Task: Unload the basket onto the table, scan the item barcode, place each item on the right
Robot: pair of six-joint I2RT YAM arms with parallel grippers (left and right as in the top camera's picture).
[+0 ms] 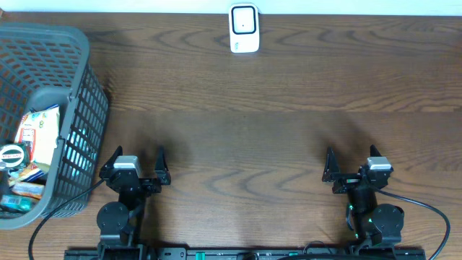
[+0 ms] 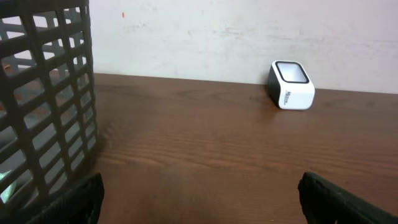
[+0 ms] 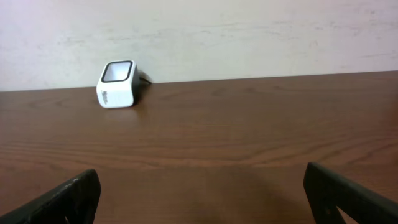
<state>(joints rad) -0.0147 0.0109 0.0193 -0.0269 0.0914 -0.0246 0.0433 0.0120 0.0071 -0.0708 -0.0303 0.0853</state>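
A white barcode scanner (image 1: pixel 244 29) with a dark window stands at the far middle edge of the table, also seen as a scanner (image 2: pixel 291 86) in the left wrist view and a scanner (image 3: pixel 117 84) in the right wrist view. Several packaged items (image 1: pixel 40 133) lie inside the grey mesh basket (image 1: pixel 81 50) at the left. My left gripper (image 1: pixel 138 154) rests near the front edge, just right of the basket, open and empty. My right gripper (image 1: pixel 351 154) rests at the front right, open and empty. No barcode shows.
The basket wall (image 2: pixel 43 106) fills the left side of the left wrist view, close to my left gripper (image 2: pixel 200 199). Bare wooden tabletop (image 3: pixel 249 137) lies between my right gripper (image 3: pixel 200 186) and the scanner. A pale wall stands behind the table.
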